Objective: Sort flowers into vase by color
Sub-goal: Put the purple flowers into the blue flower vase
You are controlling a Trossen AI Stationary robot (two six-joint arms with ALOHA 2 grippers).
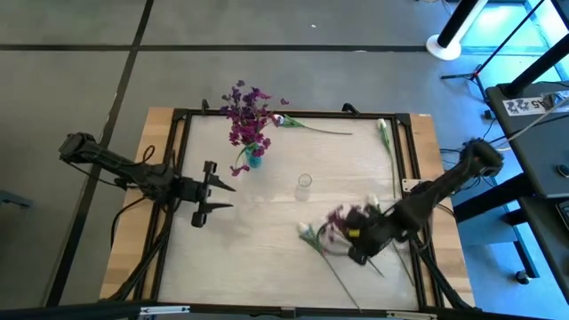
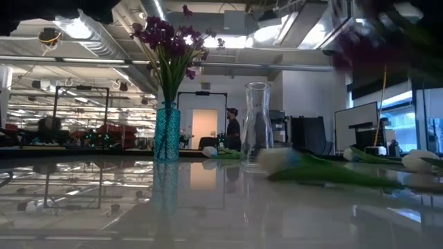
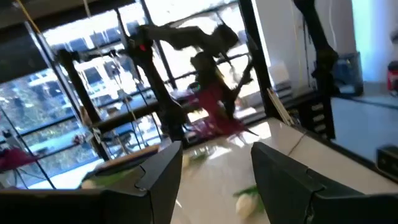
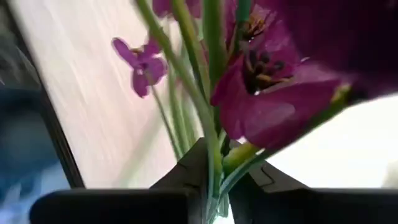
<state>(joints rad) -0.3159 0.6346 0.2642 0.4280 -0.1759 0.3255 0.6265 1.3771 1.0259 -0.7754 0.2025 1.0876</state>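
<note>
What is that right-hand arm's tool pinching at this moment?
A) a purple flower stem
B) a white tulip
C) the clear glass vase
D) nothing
A: the right tool is shut on the stem of a purple flower, as the right wrist view shows.

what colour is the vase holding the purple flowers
Teal blue vase with purple flowers, clearest in the low view.

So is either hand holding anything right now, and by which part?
The right hand pinches a purple flower stem by its green stalks, below the blossoms. The left hand is open and holds nothing.
</note>
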